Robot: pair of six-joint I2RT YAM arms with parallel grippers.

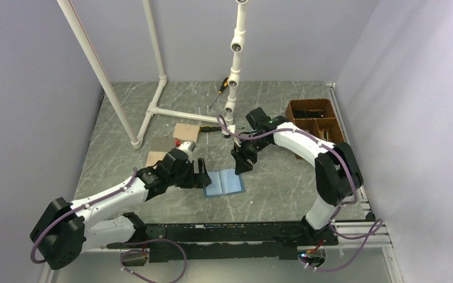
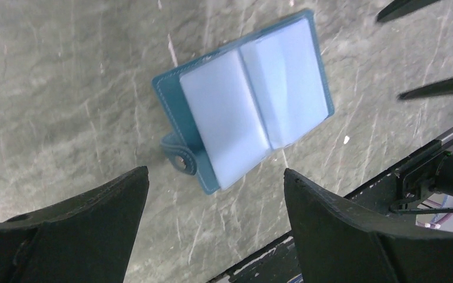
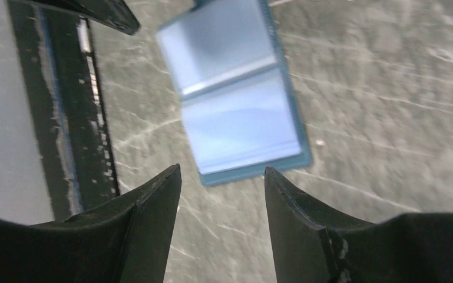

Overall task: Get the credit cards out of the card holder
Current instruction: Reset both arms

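On the tabletop, near the front edge, the card holder lies open & flat, pale pockets up. Can't tell if any cards show. L claw is just beside it and R claw is just above. Both are spread apart w/ nothing in them. A poke could slide the holder away, b/c the grey stone top looks smooth. Pale walls, white pipes & a brown box sit further back.

A white pipe frame, tan blocks, a yellow-handled screwdriver and a brown box rest on the grey table.
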